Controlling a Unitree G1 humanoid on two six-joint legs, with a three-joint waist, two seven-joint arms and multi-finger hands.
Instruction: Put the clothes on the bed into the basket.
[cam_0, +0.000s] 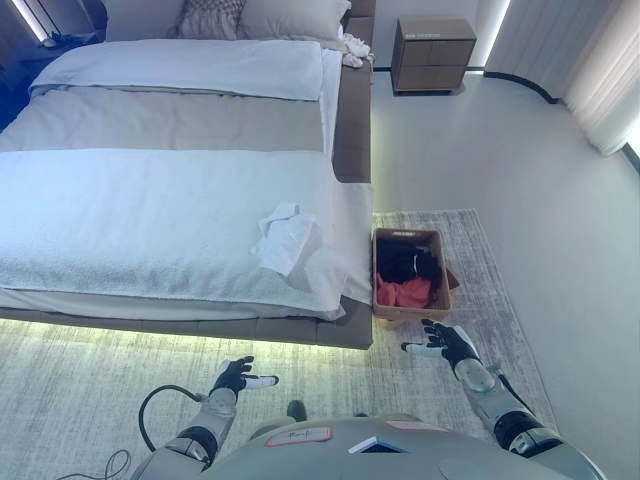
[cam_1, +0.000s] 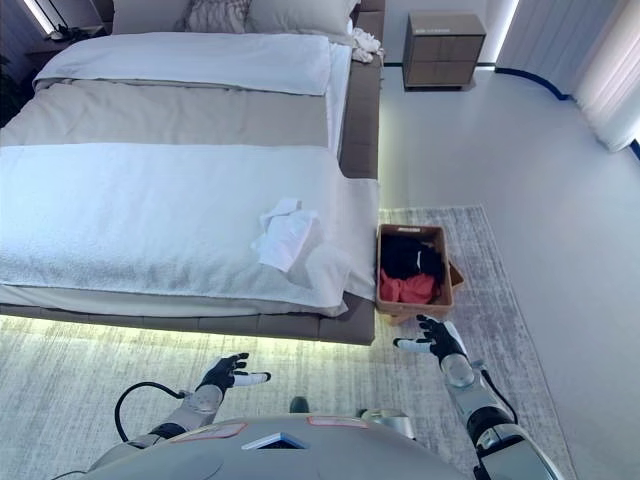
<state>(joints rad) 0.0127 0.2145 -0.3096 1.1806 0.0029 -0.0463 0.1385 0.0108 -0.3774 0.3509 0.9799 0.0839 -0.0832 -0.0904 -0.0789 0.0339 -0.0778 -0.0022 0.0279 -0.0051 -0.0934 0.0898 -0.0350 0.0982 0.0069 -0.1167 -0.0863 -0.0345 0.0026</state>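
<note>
Left hand (cam_0: 236, 377): held low over the rug (cam_0: 90, 380) at the foot of the bed (cam_0: 150, 200), palm down, fingers spread and nearly straight, holding nothing.

Right hand (cam_0: 445, 343): held out over the rug just below the basket (cam_0: 443, 280), fingers splayed wide, empty, not touching the basket.

White garment (cam_0: 284, 238): crumpled cloth, soft and creased, lying on the bed's near right corner, close to the edge facing the basket. Long axis runs roughly from the head of the bed toward the foot, slightly slanted.

Basket: rectangular, tan, stiff-walled, open top. Stands on the rug just beside the bed's right side, long axis parallel to the bed edge. Holds a black garment (cam_0: 407, 262) in the far half and a red garment (cam_0: 403, 292) in the near half, both bunched.

Bed: white textured cover at the foot, a grey band across the middle, white duvet and pillows (cam_0: 290, 18) at the head.

Rug: pale, woven, mottled grey.

Nightstand (cam_0: 432, 52): brown, boxy, well apart by the far wall.
</note>
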